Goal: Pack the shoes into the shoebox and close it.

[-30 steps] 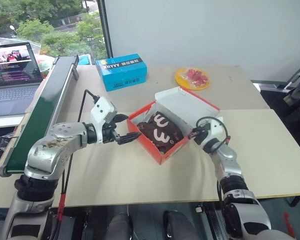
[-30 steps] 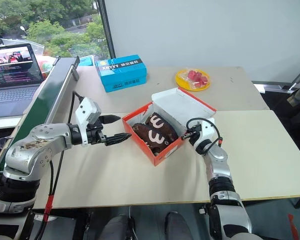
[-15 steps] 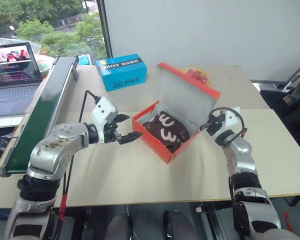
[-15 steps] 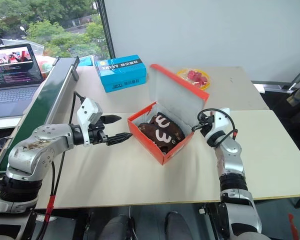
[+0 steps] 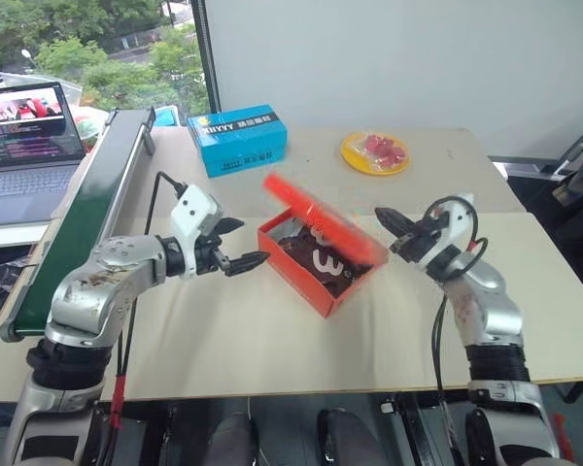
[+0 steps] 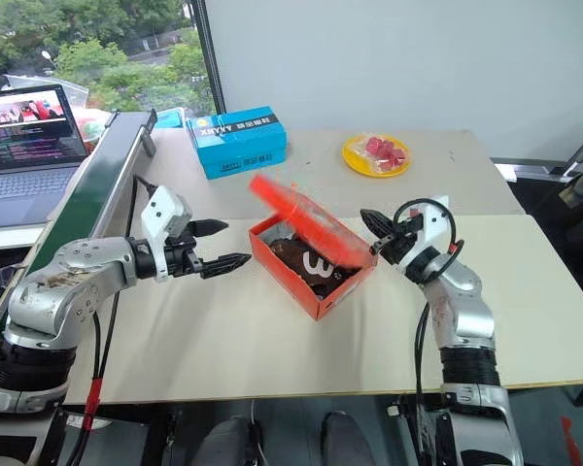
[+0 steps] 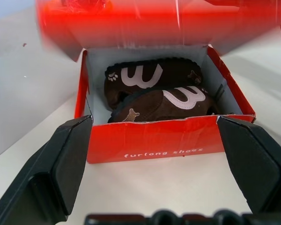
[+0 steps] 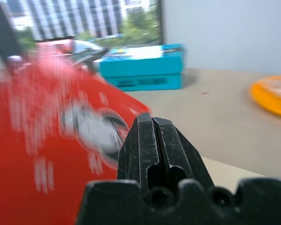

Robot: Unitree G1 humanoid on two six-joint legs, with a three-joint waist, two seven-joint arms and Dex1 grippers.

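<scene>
Beige bench [image 5: 272, 340] beside a window, with a blue box [image 5: 237, 139] and a yellow plate [image 5: 373, 152] toward its far edge. The shoebox [image 5: 306, 284] sits mid-bench, both shoes [image 7: 154, 91] side by side inside it. Its lid [image 5: 323, 219] is blurred, slanting partway over the opening. Left gripper [image 5: 241, 244] is just left of the box, fingers wide, holding nothing. Right gripper [image 5: 389, 221] is at the lid's right, fingers pressed together, empty.

Your left gripper [image 5: 235, 245] reaches in from the left, arm bent, its two black fingers spread wide and pointing right. Your right gripper [image 5: 387, 219] is raised on the right, fingers pressed together, pointing left.
</scene>
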